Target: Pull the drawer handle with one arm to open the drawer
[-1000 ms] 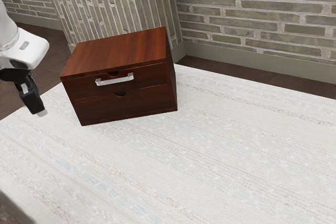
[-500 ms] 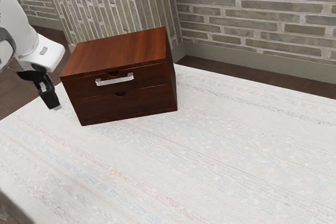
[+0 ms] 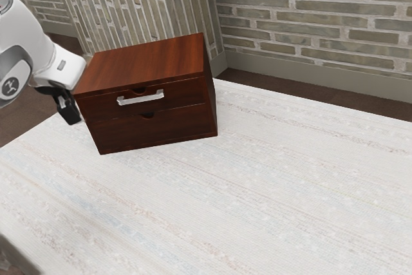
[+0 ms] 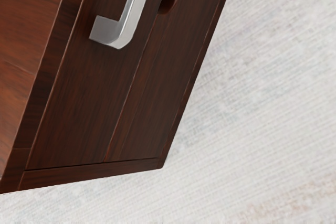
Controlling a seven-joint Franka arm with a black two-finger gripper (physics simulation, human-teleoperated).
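A dark red-brown wooden cabinet (image 3: pixel 148 66) with two drawers stands on the table at the back left of the exterior view. The upper drawer (image 3: pixel 183 92) carries a silver bar handle (image 3: pixel 140 98) and sits flush with the cabinet front. My black gripper (image 3: pixel 69 114) hangs just off the cabinet's left front corner, low and to the exterior view's left of the handle, holding nothing. In the wrist view, one bent end of the handle (image 4: pixel 123 19) and the drawer fronts (image 4: pixel 131 103) lie close ahead of my hand.
A pale woven cloth covers the table (image 3: pixel 257 191), which stretches wide in front of and to the exterior view's right of the cabinet. Brick walls (image 3: pixel 309 11) rise behind. The lower drawer (image 3: pixel 180 123) has a small finger notch (image 3: pixel 147 115).
My arm has swung toward the exterior view's right and slightly up, bringing the gripper from the table's left edge to beside the cabinet's left front corner. The drawer has not moved.
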